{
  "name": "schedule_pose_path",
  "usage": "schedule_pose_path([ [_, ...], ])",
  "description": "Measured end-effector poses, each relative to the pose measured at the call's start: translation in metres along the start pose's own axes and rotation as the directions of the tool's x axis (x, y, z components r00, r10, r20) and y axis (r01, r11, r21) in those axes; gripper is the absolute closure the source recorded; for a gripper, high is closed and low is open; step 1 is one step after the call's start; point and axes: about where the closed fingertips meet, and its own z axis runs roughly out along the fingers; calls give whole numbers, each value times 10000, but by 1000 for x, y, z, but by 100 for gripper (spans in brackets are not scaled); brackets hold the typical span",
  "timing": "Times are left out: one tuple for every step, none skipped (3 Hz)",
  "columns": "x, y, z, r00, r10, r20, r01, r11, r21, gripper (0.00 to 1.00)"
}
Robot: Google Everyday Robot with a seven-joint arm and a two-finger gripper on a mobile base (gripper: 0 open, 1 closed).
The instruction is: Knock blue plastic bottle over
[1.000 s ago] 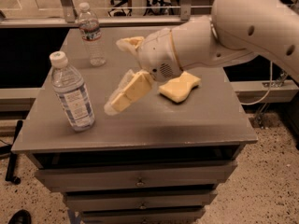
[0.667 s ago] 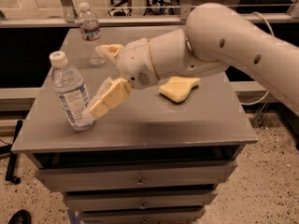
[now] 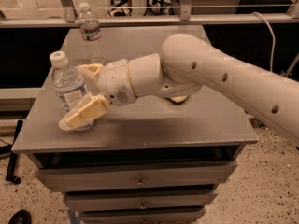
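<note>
Your gripper is right on the bottle at the table's near-left corner. The fingers are spread wide and straddle it: the near one lies across the front of its base, the far one sits just behind its middle. Contact at the far finger, you can't tell. The bottle stands on its base, long axis near vertical, white cap up and leaning slightly left. Compared with a moment ago, your arm has swung further left; the bottle hasn't shifted from its spot.
</note>
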Motion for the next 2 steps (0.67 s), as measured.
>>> schedule_pose_path([
  [5, -3, 6, 9998, 110, 144, -112, 9998, 167, 39],
  [4, -19, -4, 9992, 373, 115, -381, 9965, 738, 62],
])
